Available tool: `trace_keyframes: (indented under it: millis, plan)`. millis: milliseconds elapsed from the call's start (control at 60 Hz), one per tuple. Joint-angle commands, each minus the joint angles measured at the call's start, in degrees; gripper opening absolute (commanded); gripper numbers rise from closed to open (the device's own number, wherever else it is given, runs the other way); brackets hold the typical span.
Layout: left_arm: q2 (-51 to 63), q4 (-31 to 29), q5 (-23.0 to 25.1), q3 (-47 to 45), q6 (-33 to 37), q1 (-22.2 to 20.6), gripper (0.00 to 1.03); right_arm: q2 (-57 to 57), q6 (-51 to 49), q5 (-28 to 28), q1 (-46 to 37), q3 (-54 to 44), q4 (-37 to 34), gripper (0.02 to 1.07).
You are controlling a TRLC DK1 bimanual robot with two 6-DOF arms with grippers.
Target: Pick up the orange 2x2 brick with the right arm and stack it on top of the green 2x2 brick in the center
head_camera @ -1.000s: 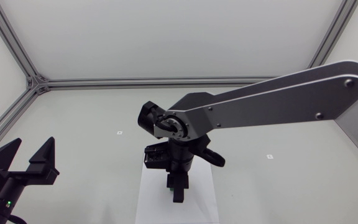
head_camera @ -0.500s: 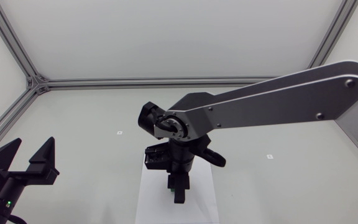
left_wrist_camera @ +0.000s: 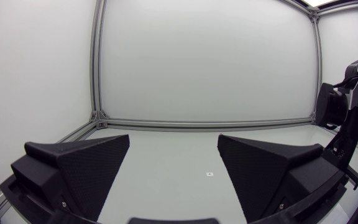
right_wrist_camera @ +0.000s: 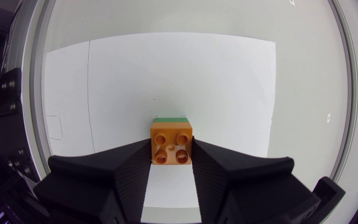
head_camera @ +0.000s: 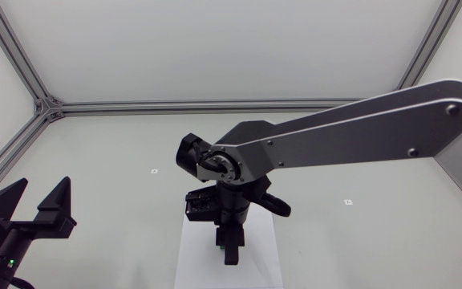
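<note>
**Orange brick in my right gripper, over the green one**

Since a second ago my right arm point(head_camera: 335, 132) has moved very little. The wrist has edged slightly toward my left, and the green speck that showed beside the fingers in the head view is now covered. My left arm has not moved.

My right gripper point(right_wrist_camera: 171, 149) is closed narrowly on the orange brick point(right_wrist_camera: 171, 142). One finger presses each side face, and the four studs face the wrist camera. A thin strip of the green brick point(right_wrist_camera: 171, 117) shows just past the orange brick's far edge, lower down and lined up with it. I cannot tell whether the two bricks touch. Both are over the white sheet point(right_wrist_camera: 166, 74) in the middle of the table point(head_camera: 119, 160).

In the head view my right arm comes in from the right edge, with its long silver link slanting down to the black wrist. From there the gripper point(head_camera: 229, 245) points straight down onto the sheet point(head_camera: 195, 257) and hides both bricks.

My left gripper point(left_wrist_camera: 174, 140) is spread wide and holds nothing. It is raised above the near left of the table point(left_wrist_camera: 166, 155), well away from the sheet, and its fingers point across the surface.
</note>
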Motion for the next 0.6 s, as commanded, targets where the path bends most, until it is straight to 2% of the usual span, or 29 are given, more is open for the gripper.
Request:
trace_keyframes:
  millis: [0, 583]
  plan:
    - [-0.5, -0.8, 0.2, -2.3, 0.8, 0.2, 0.99, 1.6, -1.3, -1.3, 1.1, -2.9, -1.5, 0.26]
    - [-0.5, -0.8, 0.2, -2.3, 0.8, 0.2, 0.99, 2.0, -1.1, -1.4, 0.4, -3.2, -0.9, 0.26]
